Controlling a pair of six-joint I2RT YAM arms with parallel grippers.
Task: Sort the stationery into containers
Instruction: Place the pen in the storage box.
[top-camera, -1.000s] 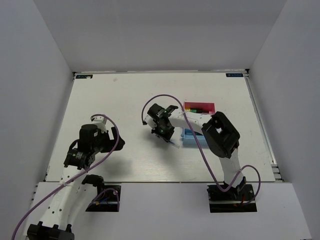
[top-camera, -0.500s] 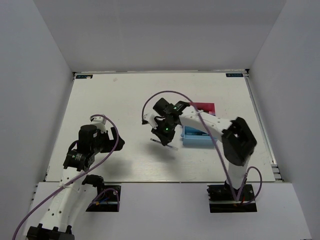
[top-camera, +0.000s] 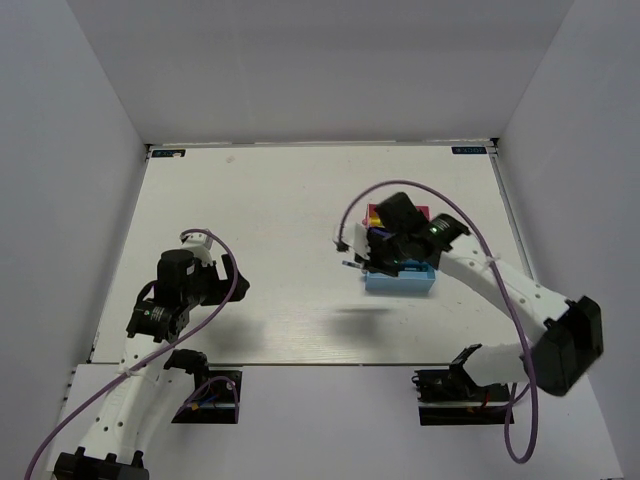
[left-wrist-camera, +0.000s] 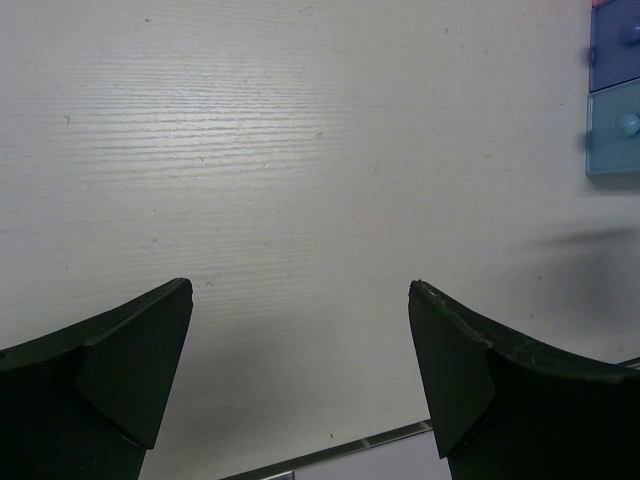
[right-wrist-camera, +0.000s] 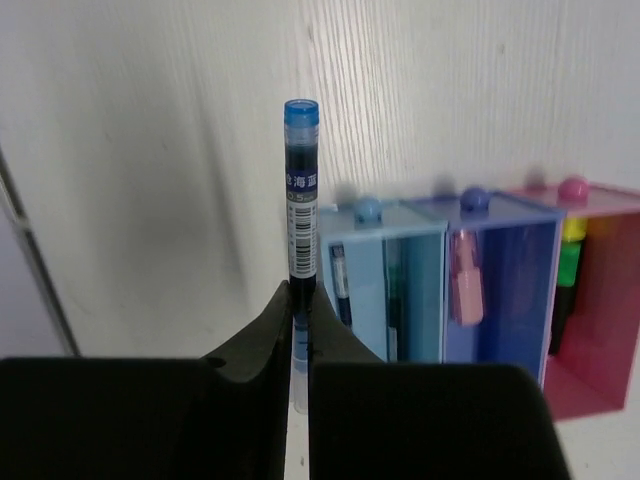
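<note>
My right gripper (right-wrist-camera: 298, 290) is shut on a thin pen with a blue end (right-wrist-camera: 300, 190), which sticks out past the fingertips just left of the containers. The light blue tray (right-wrist-camera: 425, 310) holds slender pens, one with green. A pink highlighter (right-wrist-camera: 466, 285) lies in the purple-blue tray (right-wrist-camera: 525, 300), and yellow and green highlighters (right-wrist-camera: 570, 255) lie in the pink tray (right-wrist-camera: 610, 350). In the top view the right gripper (top-camera: 365, 258) hovers at the left end of the trays (top-camera: 400, 282). My left gripper (left-wrist-camera: 300, 290) stands open over bare table, with nothing between its fingers.
The trays' ends show at the upper right of the left wrist view (left-wrist-camera: 612, 130). The table's near edge (left-wrist-camera: 330, 455) runs just below the left fingers. White walls close in the table on three sides. The left arm (top-camera: 180, 285) rests low at the left.
The right arm has lifted the pen from the middle of the table and swung right with it to the trays. The left arm has not moved.
</note>
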